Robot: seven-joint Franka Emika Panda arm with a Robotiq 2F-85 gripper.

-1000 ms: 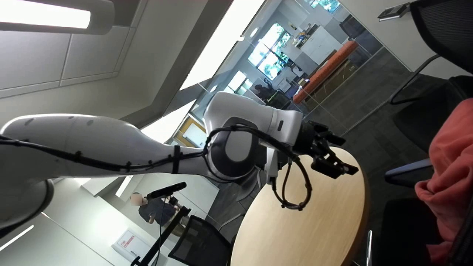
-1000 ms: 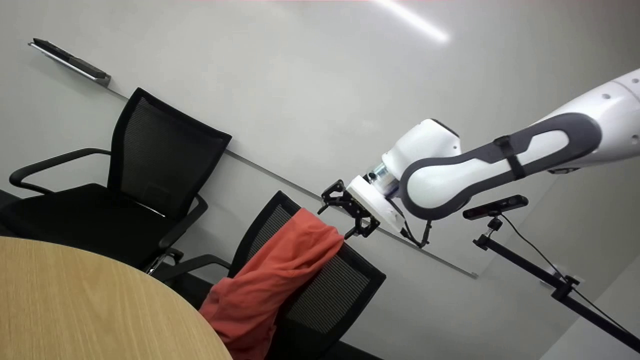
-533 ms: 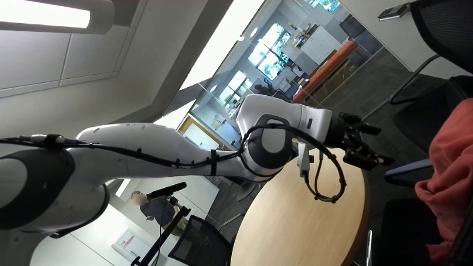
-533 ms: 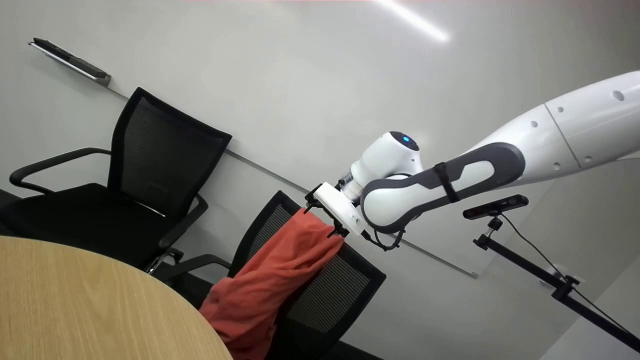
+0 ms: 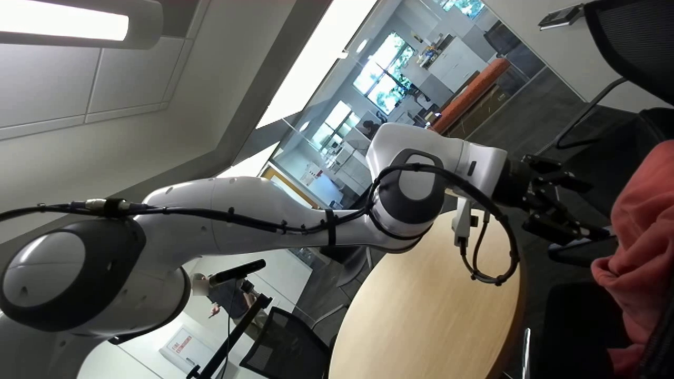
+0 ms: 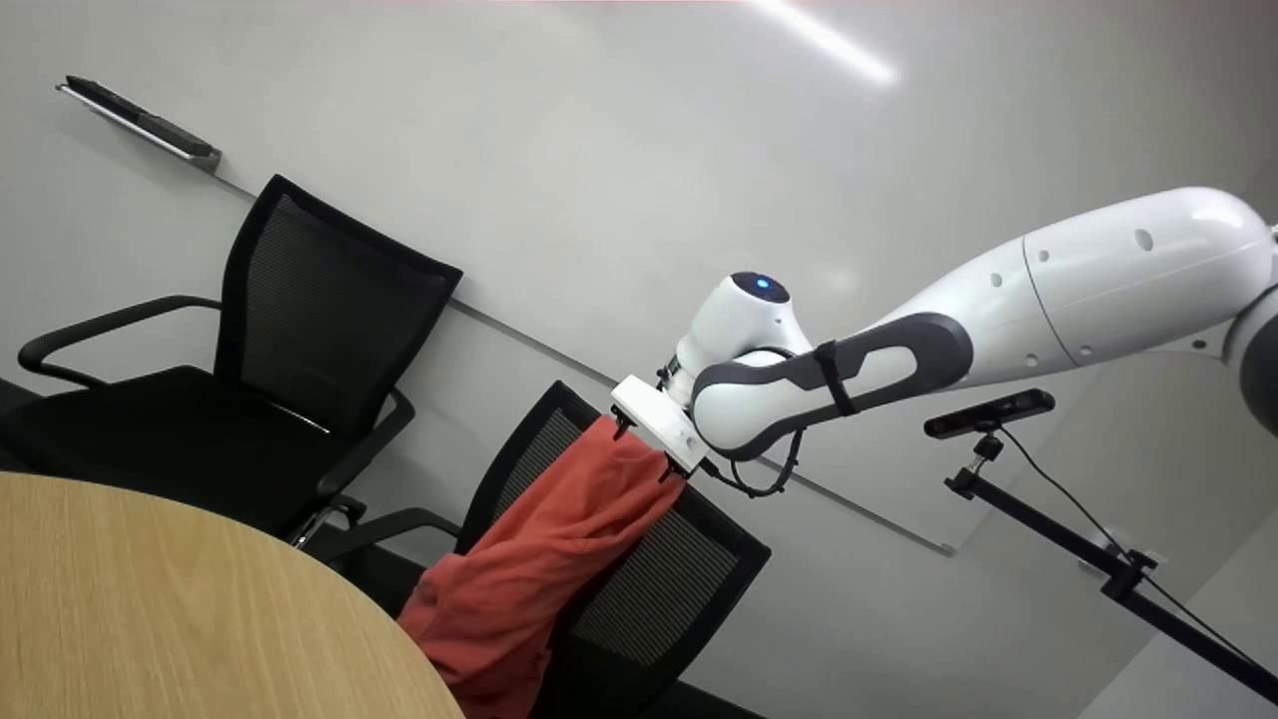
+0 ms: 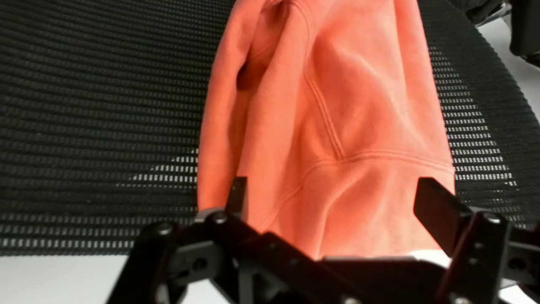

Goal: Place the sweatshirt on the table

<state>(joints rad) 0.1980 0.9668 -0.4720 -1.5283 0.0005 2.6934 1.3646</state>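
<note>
Hand [image 7: 335,200] points down at sweatshirt [image 6: 549,559] over chair back [image 6: 651,584], fingers [image 7: 436,211] wide apart, gripping nothing

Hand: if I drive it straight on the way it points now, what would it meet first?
Most likely the sweatshirt, draped over the chair back: the wrist view shows it straight ahead of the open hand. The gap is hard to judge.

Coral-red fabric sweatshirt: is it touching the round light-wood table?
Apart. In an exterior view, dark floor shows in the gap between the sweatshirt and the table; the sweatshirt hangs over a black mesh chair back.
</note>
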